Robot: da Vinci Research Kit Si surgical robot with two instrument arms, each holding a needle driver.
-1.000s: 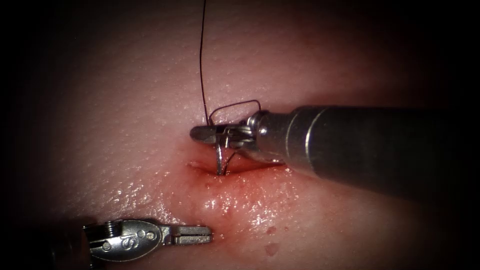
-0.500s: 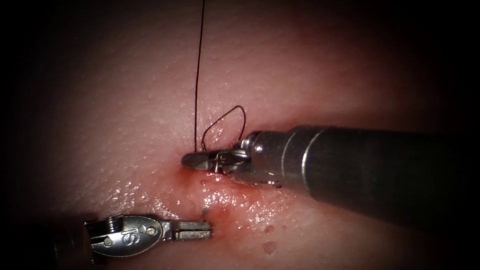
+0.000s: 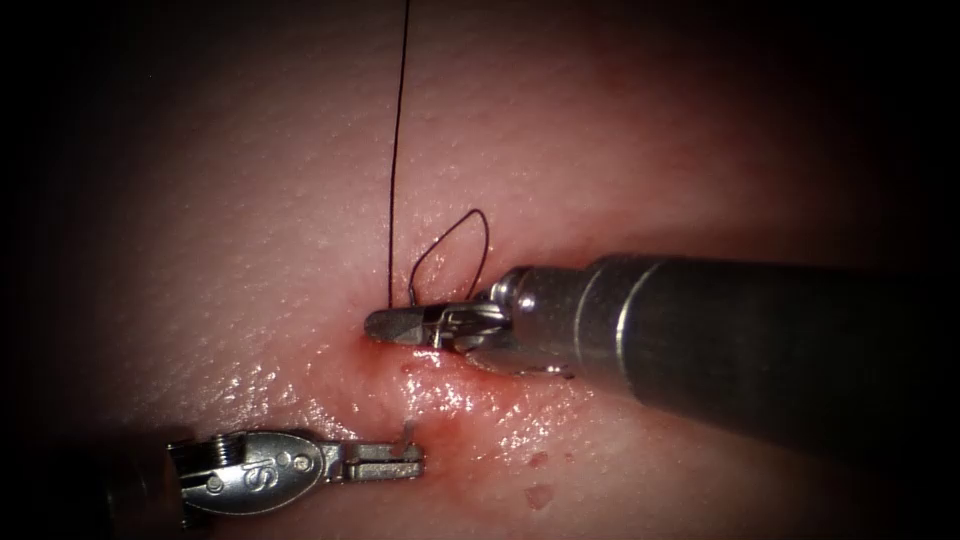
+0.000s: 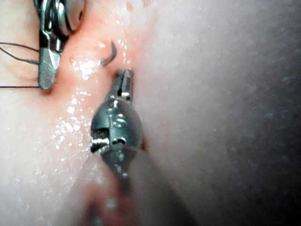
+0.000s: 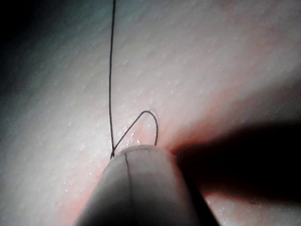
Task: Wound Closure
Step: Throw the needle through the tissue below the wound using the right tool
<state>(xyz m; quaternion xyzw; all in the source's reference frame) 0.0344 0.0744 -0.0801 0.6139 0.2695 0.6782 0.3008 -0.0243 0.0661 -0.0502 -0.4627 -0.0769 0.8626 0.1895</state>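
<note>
The right arm's slim grey metal hand [image 3: 400, 323] lies low over the red, wet cut [image 3: 450, 385] in the pale pink pork-belly tissue [image 3: 250, 200]. It is clenched on the rear part of the curved steel needle [image 3: 408, 430], which is buried in the tissue under it. The needle's pointed end shows as a small dark hook rising from the glistening tissue on the near edge of the cut, in the left wrist view [image 4: 109, 55] as well.

The thin dark thread [image 3: 395, 150] runs down from the upper edge of the endoscope view to the right hand and makes a small loop just above it; the right wrist view shows the same loop [image 5: 143, 125] standing on the tissue beside the tool.

The left arm's silver, rounded hand [image 3: 385, 462] lies flat on the tissue, clenched and grasping nothing, with its tip just beside the emerging needle point [image 4: 123, 80]. The tissue around the cut is stained red.
</note>
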